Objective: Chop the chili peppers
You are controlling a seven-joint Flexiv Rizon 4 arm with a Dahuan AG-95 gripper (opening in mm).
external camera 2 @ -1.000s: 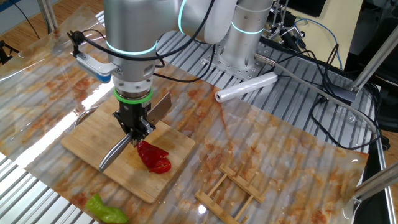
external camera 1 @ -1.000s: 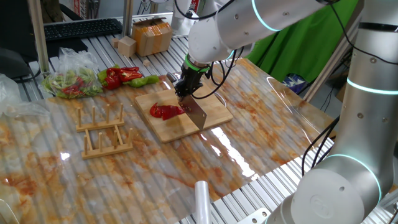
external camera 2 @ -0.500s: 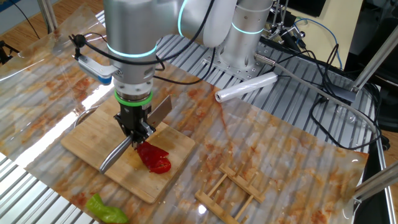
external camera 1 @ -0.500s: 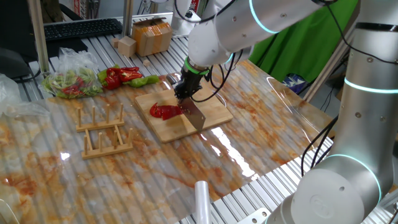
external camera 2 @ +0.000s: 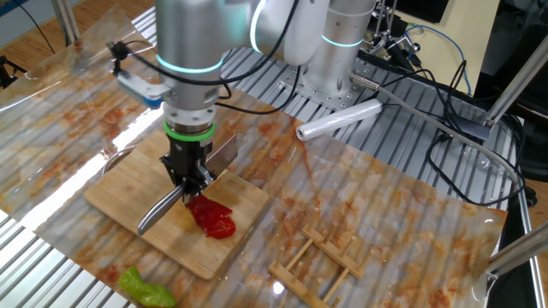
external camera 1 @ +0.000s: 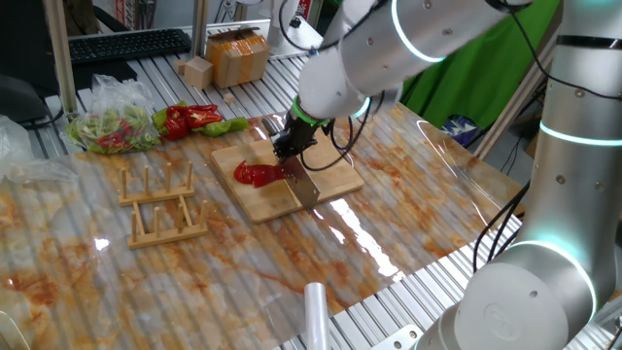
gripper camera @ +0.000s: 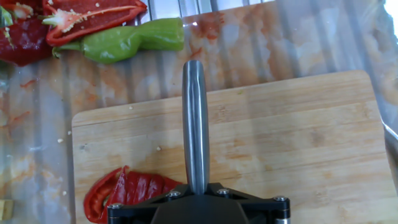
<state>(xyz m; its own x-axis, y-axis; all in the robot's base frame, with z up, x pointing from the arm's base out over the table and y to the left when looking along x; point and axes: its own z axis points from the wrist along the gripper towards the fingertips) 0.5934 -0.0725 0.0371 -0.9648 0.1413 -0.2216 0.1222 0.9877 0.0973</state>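
A flattened glossy red chili pepper (external camera 1: 258,174) lies on the wooden cutting board (external camera 1: 335,167). It also shows in the other fixed view (external camera 2: 212,216) and at the bottom left of the hand view (gripper camera: 124,190). My gripper (external camera 1: 288,148) is shut on a steel knife (external camera 1: 306,185), just right of the pepper. In the other fixed view the gripper (external camera 2: 190,175) stands over the board (external camera 2: 128,184), and the knife's handle (external camera 2: 158,212) slants down to the left. In the hand view the handle (gripper camera: 195,118) runs up from the gripper (gripper camera: 196,193) across the board (gripper camera: 298,137).
Cut red peppers (external camera 1: 190,119) and a green pepper (external camera 1: 225,125) lie behind the board, beside a bag of peppers (external camera 1: 112,126). A wooden rack (external camera 1: 160,204) stands to the left. A plastic roll (external camera 1: 316,311) lies near the front edge. The green pepper (external camera 2: 145,287) lies off the board.
The arm's wrist and upper links have shifted slightly. The knife stays on the board beside the pepper, moved only a little. The pepper has not moved.
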